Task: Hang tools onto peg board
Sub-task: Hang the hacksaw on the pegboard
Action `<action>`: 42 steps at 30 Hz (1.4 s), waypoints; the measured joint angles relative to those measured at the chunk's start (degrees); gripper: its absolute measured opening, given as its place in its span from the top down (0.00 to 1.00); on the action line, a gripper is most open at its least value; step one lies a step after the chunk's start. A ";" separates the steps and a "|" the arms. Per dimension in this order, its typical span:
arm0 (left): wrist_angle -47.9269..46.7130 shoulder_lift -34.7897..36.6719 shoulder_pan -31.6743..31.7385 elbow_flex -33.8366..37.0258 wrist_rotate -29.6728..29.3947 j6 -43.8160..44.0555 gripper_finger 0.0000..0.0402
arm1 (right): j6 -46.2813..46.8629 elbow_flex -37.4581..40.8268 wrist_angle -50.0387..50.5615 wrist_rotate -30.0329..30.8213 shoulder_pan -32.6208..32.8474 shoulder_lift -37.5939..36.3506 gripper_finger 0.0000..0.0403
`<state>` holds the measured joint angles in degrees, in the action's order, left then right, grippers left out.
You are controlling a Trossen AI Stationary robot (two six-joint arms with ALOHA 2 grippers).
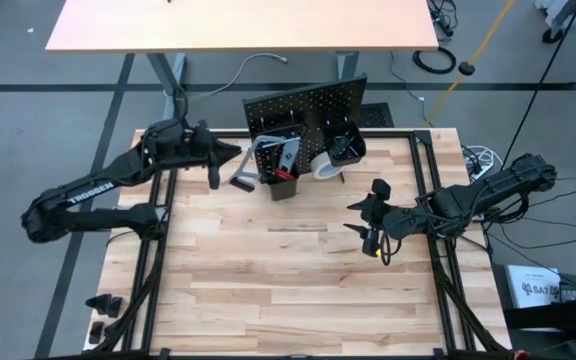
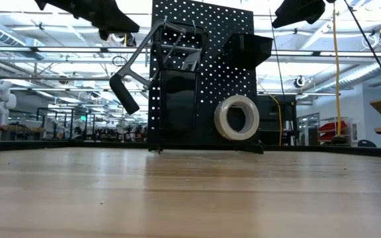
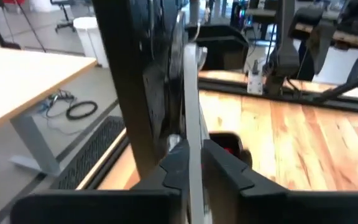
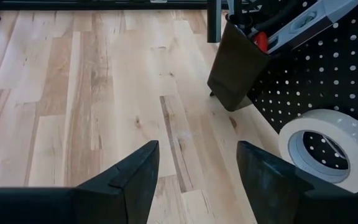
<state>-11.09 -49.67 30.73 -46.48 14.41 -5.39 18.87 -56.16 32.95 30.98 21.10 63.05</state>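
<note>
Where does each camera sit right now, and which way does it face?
High: overhead, looking down on the table, both arms.
Low: tabletop height, facing the peg board and tape roll.
Left wrist: left gripper facing a grey hacksaw beside the board.
Right wrist: open right gripper, the tape roll too.

The work surface is a bench (image 1: 268, 280) of light wood planks, bordered by a black frame (image 1: 438, 200). Beyond it stands a second, tan-topped desk (image 1: 238, 25) on grey legs, set on a grey floor (image 1: 28, 130). A coiled black cable (image 1: 435, 60) lies on the floor near that desk. A yellow cord hangs at the upper right. Loose cables (image 1: 558, 225) trail to the right of the bench.
</note>
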 joint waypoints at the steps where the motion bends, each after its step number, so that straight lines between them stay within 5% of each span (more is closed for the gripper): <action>1: -1.23 0.60 -0.01 0.00 -0.28 -0.09 0.86 | -0.02 0.00 0.00 0.02 0.00 0.00 0.48; 9: -18.88 2.88 -0.14 0.14 -1.42 3.59 0.63 | -0.35 0.00 0.07 0.00 0.00 0.00 0.48; 14: -19.35 2.82 -1.01 4.70 -1.55 5.01 0.57 | -0.45 0.00 0.09 -0.13 0.00 0.00 0.48; 19: -15.88 2.89 -0.97 10.48 -5.88 4.54 0.56 | -0.23 0.00 0.09 -1.38 0.00 0.00 0.48; 42: -6.87 -3.65 -0.32 14.08 0.19 -1.89 0.56 | -0.26 0.00 0.24 -2.67 0.00 0.00 0.48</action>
<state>-17.96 -53.32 30.41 -32.40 14.61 -7.28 18.61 -56.16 33.19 28.31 21.10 63.05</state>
